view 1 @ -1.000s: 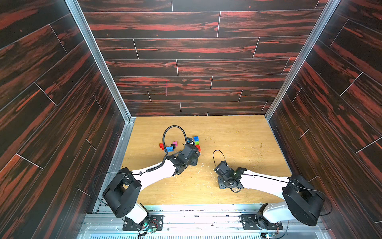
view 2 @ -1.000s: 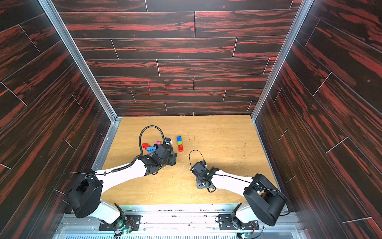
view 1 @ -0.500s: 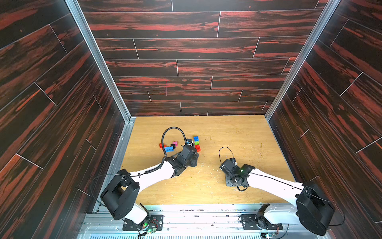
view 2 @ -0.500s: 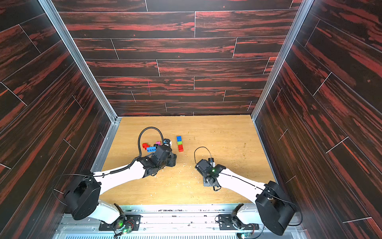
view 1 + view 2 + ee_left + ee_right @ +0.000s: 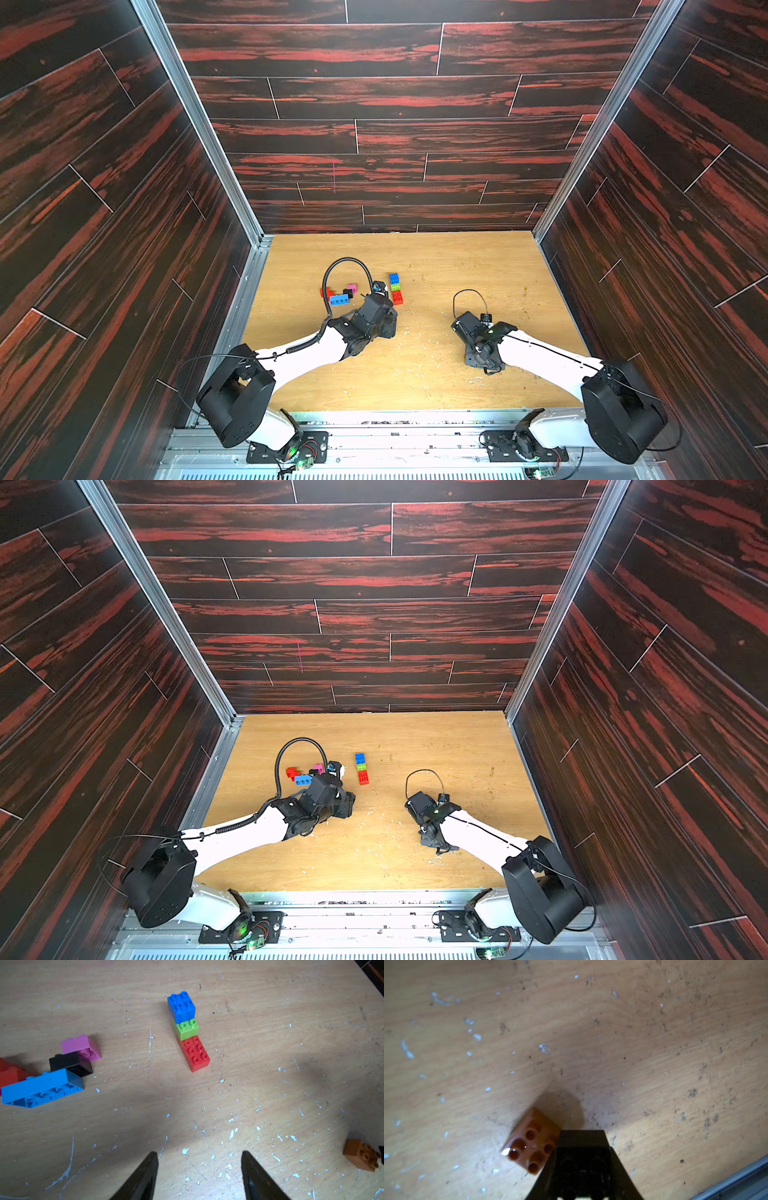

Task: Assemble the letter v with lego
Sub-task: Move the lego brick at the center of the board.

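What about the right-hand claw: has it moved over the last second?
Yes. In both top views the right gripper has slid away from the red brick, toward the right wall and slightly farther back.

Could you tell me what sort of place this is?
Probably an enclosed robot test cell: a scuffed wooden tabletop walled by dark panels, with the left arm and right arm mounted on a metal rail.

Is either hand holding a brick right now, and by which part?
A black brick is held between the right hand's fingers. The left hand is open and empty; the right hand is shut on the black brick, beside the orange one.
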